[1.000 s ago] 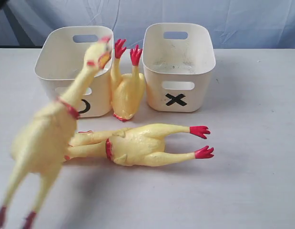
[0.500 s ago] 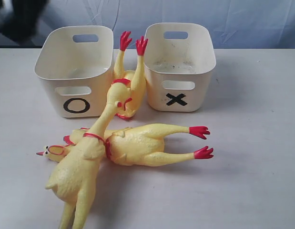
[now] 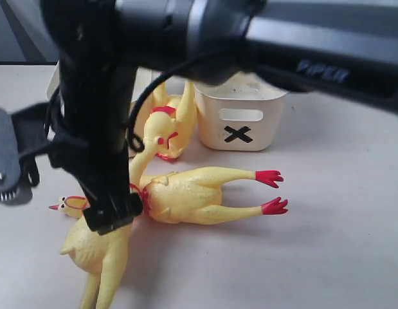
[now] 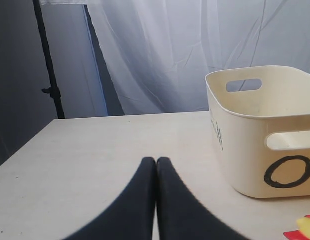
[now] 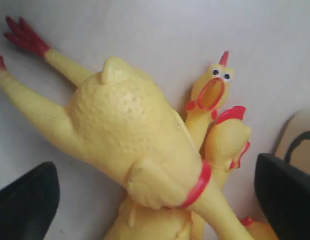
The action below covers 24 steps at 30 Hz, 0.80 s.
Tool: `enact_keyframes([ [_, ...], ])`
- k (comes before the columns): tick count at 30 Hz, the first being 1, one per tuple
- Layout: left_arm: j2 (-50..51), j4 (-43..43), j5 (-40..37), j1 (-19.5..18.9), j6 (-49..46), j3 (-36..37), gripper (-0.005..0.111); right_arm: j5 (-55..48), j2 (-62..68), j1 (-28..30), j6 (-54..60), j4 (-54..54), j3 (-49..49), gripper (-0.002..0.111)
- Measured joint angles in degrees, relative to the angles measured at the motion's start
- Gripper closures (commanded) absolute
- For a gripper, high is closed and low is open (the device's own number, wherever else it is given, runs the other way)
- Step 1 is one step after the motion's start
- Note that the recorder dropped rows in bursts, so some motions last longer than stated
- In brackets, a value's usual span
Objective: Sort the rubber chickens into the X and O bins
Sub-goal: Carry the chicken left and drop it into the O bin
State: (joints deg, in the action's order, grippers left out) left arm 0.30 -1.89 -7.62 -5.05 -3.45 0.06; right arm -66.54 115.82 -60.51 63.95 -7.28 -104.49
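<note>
As no chicken shows inside either bin, we log sorting as unstarted: O bin [image 4: 255, 150], X bin [image 3: 240, 122]; three rubber chickens [image 3: 199, 196] on the tabletop [image 3: 340, 244]; right hand [image 5: 155, 175] spread above two; left hand [image 4: 156, 200] pressed together, idle.

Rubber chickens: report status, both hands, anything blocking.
Left hand shut, empty, by O bin. Right hand open over rubber chickens. Three seen, none binned, two overlapping. Right arm masks much of exterior view.
</note>
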Motion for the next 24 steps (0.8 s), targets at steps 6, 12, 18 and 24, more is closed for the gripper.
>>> enact_keyframes([
  [6,0.0,0.0,0.0,0.0,0.0,0.0,0.107,0.73,8.13,-4.21,-0.12,13.05,0.02,0.004],
  [12,0.0,0.0,0.0,0.0,0.0,0.0,0.107,1.41,12.71,-5.26,-0.59,19.39,0.02,0.02],
  [18,0.0,0.0,0.0,0.0,0.0,0.0,0.107,-0.09,13.34,-7.44,-2.5,27.0,0.02,0.102],
  [24,0.0,0.0,0.0,0.0,0.0,0.0,0.107,-2.58,13.15,-9.86,-3.3,29.47,0.02,0.109],
])
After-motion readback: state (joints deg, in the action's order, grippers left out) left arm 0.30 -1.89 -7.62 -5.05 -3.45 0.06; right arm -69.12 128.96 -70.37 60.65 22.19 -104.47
